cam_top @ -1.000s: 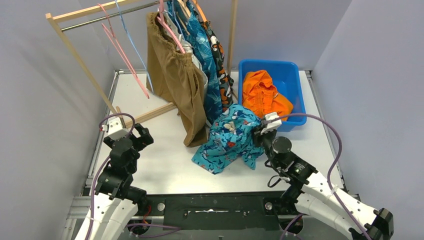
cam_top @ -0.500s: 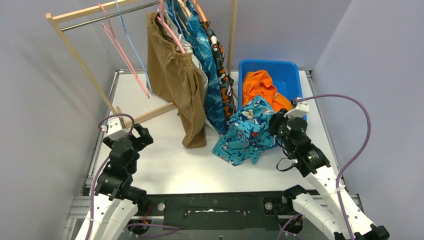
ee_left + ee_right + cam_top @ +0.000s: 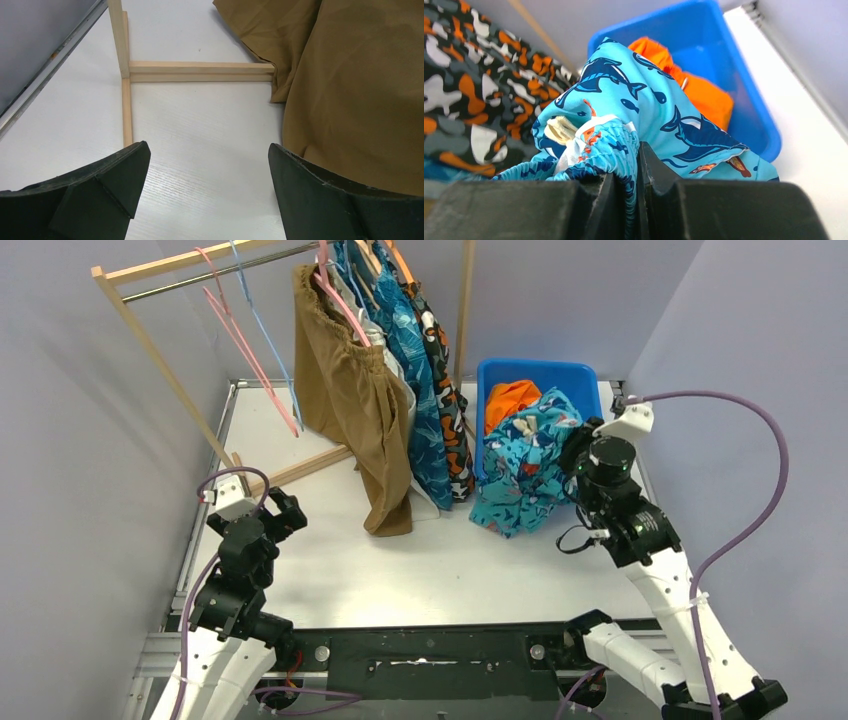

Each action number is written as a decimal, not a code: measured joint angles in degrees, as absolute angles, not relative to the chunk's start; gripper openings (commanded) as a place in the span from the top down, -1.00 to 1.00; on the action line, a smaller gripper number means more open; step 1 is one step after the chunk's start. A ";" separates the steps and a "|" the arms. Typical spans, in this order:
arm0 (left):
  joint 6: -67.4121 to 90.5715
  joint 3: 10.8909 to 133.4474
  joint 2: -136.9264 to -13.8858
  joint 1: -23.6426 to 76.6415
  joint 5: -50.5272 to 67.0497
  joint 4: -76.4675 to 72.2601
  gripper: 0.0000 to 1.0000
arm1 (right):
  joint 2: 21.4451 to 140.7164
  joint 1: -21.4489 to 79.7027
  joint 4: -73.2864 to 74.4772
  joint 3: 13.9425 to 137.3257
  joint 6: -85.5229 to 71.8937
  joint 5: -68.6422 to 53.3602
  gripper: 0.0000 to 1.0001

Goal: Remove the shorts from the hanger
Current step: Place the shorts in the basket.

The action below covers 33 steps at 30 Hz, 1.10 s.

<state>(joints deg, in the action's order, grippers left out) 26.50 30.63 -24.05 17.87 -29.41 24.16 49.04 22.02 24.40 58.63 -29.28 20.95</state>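
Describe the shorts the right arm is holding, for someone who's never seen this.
Find the blue bin at the far right of the table. Hanging across its near-left corner, pinched in the right gripper, are teal shorts. Their dark-blue shark print sets them apart from the plain orange shorts inside the bin.

Pale lavender walls (image 3: 70, 440) on three sides of a white tabletop (image 3: 400, 570); soft, even light.

The shark-print shorts (image 3: 525, 465) cover most of the orange shorts (image 3: 508, 400) in the blue bin (image 3: 540, 370) and bury the fingertips of my right hand (image 3: 636, 172). White shorts (image 3: 374, 336) barely show between the brown shorts (image 3: 350, 400) and the blue patterned shorts (image 3: 420, 410). The picture's edge cuts off the top of the wooden rack (image 3: 166, 365).
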 measured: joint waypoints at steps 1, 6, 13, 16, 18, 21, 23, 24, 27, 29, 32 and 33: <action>26.50 30.63 -24.01 17.87 -29.34 24.16 -0.80 | 50.15 21.82 24.14 60.36 -28.25 22.00 1.00; 26.50 30.63 -23.57 17.82 -29.23 24.14 -0.80 | 59.13 18.92 24.23 71.48 -23.29 23.20 1.00; 26.52 30.63 -23.40 17.85 -28.58 24.16 -0.80 | 74.08 13.93 24.23 91.68 -17.65 22.96 1.00; 26.55 30.63 -23.24 17.82 -28.29 24.14 -0.79 | 78.76 10.55 24.14 99.33 -15.73 22.59 0.99; 26.52 30.63 -23.07 17.85 -28.18 24.18 -0.80 | 81.12 8.47 23.64 102.61 -14.09 21.93 0.99; 26.55 30.63 -22.81 17.82 -28.21 24.16 -0.80 | 82.65 6.22 24.12 102.91 -12.60 20.05 0.99; 26.52 30.63 -22.59 17.82 -28.21 24.16 -0.79 | 82.37 5.48 23.27 98.50 -11.99 17.34 0.99; 26.55 30.63 -22.55 17.82 -28.18 24.16 -0.80 | 81.87 5.37 22.44 94.76 -11.68 15.33 1.00; 26.52 30.63 -22.50 17.85 -28.14 24.16 -0.80 | 81.45 5.39 21.71 82.85 -11.55 9.65 1.00; 26.55 30.63 -22.50 17.82 -28.08 24.16 -0.80 | 82.78 5.39 22.98 77.41 -11.55 6.57 1.00; 26.52 30.63 -22.55 17.85 -27.99 24.16 -0.80 | 87.24 5.50 26.79 75.29 -11.53 3.07 1.00; 26.52 30.63 -22.55 17.85 -27.99 24.14 -0.80 | 88.31 5.58 27.20 75.29 -11.44 2.39 1.00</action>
